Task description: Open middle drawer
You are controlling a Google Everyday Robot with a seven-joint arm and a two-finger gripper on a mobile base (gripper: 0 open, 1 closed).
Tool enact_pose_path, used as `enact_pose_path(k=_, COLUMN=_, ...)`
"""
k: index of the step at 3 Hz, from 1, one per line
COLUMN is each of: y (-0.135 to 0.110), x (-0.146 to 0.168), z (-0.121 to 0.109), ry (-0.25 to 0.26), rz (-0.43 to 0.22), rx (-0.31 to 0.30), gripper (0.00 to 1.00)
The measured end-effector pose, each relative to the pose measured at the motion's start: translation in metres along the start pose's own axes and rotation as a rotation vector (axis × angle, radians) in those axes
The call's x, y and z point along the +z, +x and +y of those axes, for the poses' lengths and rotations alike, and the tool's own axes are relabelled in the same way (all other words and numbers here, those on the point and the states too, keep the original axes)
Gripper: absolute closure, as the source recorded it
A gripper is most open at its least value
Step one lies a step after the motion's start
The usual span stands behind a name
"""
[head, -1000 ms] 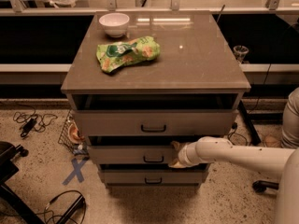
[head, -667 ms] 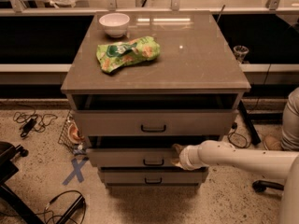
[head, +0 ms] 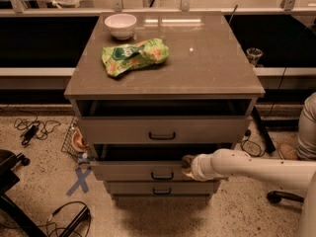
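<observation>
Plainly, to my eye, the pull was the step in hand. Left of the middle drawer (head: 128,171), a blue tape cross (head: 79,180) lay on the floor (head: 39,167). Above the drawer and toward its left, a white bowl (head: 121,24) and a green bag (head: 134,57) sat on the worktop (head: 212,58).

The middle drawer stood in the cabinet (head: 251,106) between a top drawer (head: 118,130), whose front jutted out with a dark gap behind it, and a bottom drawer (head: 131,187), flush and shut. Its front stood a little way out, with a dark slot along its upper edge, so it was partly open but not fully drawn. Its black handle (head: 162,175) sat at the centre of the front.

Just right of that handle, the tool (head: 187,166) was at the drawer's upper edge, apparently touching the front. It was closed; whether it was clamped on anything I could not tell. The white arm (head: 247,168) ran off from it to the right of the drawer.

The next move, I judged, called for a straight draw outward, square to the front. The purchase on the lip would need to hold, so that it did not slip and the drawer did not skew on its runners.
</observation>
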State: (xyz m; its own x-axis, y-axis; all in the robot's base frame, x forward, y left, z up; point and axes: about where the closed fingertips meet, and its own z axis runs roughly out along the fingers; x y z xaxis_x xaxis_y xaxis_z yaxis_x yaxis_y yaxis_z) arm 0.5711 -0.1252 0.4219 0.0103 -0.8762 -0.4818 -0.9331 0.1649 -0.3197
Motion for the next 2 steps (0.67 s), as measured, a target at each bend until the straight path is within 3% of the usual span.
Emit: enact_pose_path(k=2, y=-0.0006, x=-0.0011, z=-0.0003, ry=0.000, rz=0.000, rx=0.000, gripper=1.00)
